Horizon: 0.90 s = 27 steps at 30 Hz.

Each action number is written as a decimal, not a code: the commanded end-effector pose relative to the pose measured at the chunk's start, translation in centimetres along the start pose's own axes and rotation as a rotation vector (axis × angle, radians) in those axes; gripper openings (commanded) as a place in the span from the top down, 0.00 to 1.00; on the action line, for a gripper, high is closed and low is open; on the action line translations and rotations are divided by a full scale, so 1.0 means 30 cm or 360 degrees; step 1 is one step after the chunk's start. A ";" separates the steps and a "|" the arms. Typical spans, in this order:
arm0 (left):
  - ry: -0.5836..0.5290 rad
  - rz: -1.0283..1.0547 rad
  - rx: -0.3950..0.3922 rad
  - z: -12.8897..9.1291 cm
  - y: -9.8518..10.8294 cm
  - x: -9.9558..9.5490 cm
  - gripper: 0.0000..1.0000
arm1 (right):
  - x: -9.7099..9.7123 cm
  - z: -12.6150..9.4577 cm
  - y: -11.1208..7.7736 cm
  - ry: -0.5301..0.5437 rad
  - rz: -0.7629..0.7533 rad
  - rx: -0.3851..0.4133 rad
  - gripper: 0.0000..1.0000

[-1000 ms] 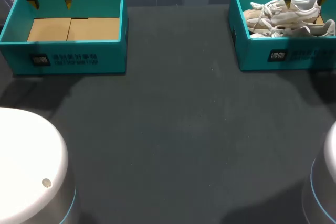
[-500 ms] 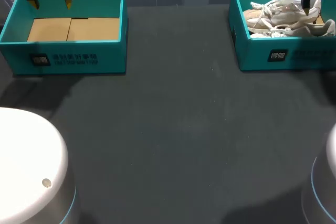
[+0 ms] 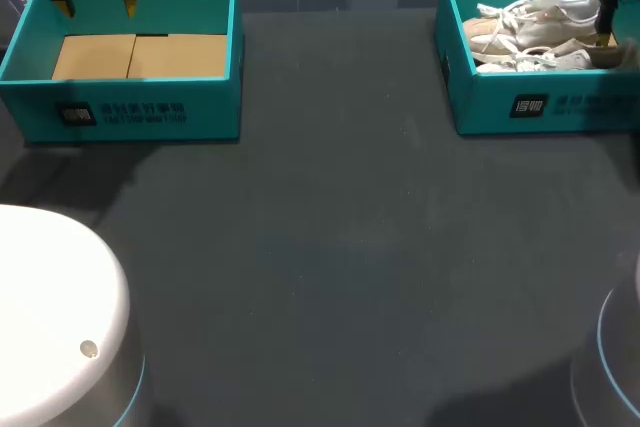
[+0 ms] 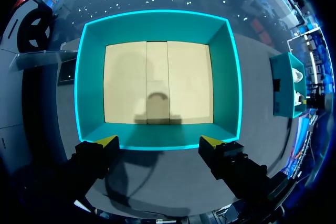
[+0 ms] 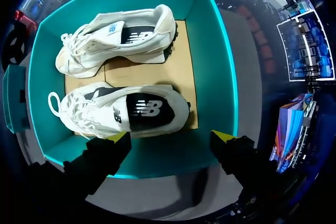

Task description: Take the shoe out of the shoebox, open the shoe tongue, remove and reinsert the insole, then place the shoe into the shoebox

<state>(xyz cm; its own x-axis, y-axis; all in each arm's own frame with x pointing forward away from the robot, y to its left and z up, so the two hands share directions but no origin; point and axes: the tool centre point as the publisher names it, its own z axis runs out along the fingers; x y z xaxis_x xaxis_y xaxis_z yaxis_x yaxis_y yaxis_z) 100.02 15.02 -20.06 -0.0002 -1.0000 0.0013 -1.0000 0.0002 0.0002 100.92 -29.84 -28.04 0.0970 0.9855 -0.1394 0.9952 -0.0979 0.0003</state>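
Two white sneakers lie on their sides in the teal shoebox (image 3: 490, 97) at the table's far right. One sneaker (image 5: 121, 38) lies ahead of the other (image 5: 123, 111), which has a dark side patch and sits closest to my right gripper (image 5: 170, 137). That gripper hangs open above the shoebox's wall (image 5: 212, 56), its fingers apart and touching neither sneaker. In the head view only one of its fingers (image 3: 606, 9) shows, at the box's right end, over the sneakers (image 3: 535, 32). My left gripper (image 3: 97, 5) is open over the far-left box.
A second teal box (image 3: 140, 112) stands at the far left, holding only a cardboard floor (image 4: 157, 82); my left gripper (image 4: 160, 141) hovers over its wall. Dark tabletop (image 3: 330, 247) lies between the two boxes and the front.
My right gripper has moved rightward over the shoebox, from above the sneakers' middle toward the box's right end. The left arm has stayed still.
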 end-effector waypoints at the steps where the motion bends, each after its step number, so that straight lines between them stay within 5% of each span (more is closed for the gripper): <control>1: -0.0001 0.0000 0.0000 -0.002 0.001 0.000 0.00 | -0.007 0.037 0.036 0.0003 -0.0005 0.0026 0.04; 13: -0.0001 0.0000 0.0000 -0.002 0.001 0.000 0.00 | -0.035 0.137 0.052 0.0031 0.0005 0.0076 0.23; 23: -0.0001 0.0000 0.0000 -0.002 0.001 0.000 0.00 | -0.044 0.214 0.046 0.0055 -0.0007 0.0096 0.25; 27: -0.0001 0.0000 0.0000 -0.002 0.001 0.000 0.00 | -0.050 0.240 0.044 0.0058 0.0000 0.0101 0.35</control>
<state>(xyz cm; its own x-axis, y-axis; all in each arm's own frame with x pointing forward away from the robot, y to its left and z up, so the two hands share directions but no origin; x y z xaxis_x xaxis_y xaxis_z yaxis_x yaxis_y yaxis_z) 100.02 15.02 -20.06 -0.0001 -1.0000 0.0013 -1.0000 0.0001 0.0002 101.67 -32.25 -34.39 0.0985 0.9893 -0.1079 0.9927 -0.1052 -0.0583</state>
